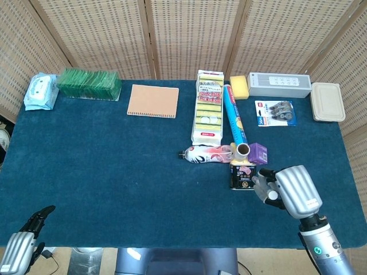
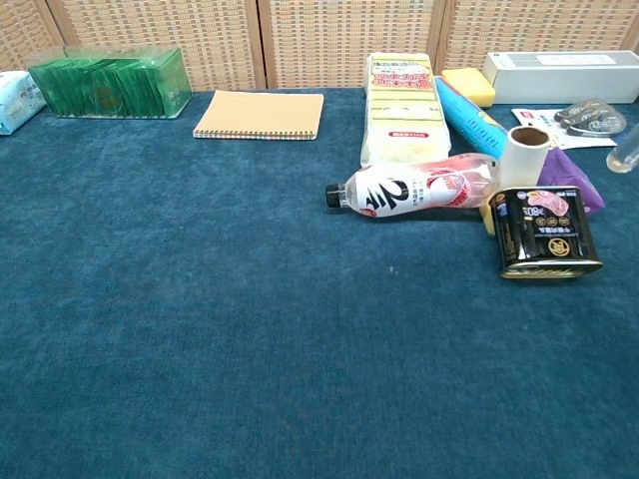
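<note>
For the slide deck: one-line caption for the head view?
Right robot hand hovers open beside a black tin on the blue table; left robot hand idles at the near edge.

Left hand [image 1: 20,252] cut off at bottom edge (head view); right hand [image 2: 627,155] barely enters chest view.

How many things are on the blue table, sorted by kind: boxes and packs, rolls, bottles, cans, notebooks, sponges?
Boxes and packs: 7
Rolls: 2
Bottles: 1
Cans: 1
Notebooks: 1
Sponges: 1
Total: 13
</note>
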Motion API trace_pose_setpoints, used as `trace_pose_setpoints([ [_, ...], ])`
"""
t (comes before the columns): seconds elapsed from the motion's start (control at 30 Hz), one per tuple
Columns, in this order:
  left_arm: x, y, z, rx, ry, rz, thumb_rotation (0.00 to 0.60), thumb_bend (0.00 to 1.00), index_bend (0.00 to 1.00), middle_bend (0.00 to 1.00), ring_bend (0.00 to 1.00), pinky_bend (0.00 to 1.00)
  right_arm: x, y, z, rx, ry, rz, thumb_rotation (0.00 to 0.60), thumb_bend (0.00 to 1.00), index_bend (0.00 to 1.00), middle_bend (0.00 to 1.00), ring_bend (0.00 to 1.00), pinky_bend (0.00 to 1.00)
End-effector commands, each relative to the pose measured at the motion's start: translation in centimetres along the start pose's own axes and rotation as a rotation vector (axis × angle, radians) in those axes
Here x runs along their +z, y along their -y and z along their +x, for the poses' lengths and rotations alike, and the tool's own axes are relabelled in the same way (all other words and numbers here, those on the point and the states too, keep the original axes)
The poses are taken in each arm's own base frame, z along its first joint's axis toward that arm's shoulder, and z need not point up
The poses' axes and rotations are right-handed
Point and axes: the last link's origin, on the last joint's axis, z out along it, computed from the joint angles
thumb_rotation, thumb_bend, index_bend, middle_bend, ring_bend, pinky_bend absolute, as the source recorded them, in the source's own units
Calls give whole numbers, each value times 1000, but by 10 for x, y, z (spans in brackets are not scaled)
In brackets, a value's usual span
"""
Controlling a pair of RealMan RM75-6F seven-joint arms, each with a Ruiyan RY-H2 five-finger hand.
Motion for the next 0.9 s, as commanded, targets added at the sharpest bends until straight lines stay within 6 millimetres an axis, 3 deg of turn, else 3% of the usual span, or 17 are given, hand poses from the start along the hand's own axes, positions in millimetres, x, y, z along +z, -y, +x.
trace_pose_setpoints([
  [0.03, 2, 1, 0, 10, -9, 11, 600, 201, 103, 156, 155, 335, 12, -7, -1, 9, -36, -57, 600, 430, 803, 1000, 1000, 1000],
  [0.3, 1, -1, -1, 6, -3, 3, 600, 201, 104, 155, 155, 336, 25, 3, 9, 43, -21, -34, 600, 430, 803, 1000, 1000, 1000],
  [0.47, -2, -3, -1, 3, 3, -9, 600, 200, 103, 155, 155, 336, 53, 3, 13, 87, -32, -51, 600, 430, 803, 1000, 1000, 1000],
  [0.9, -2, -1, -2, 4, 7, 7, 600, 201, 104, 156, 155, 335, 103, 13, -6, 111, 1, -66, 600, 428, 803, 1000, 1000, 1000],
])
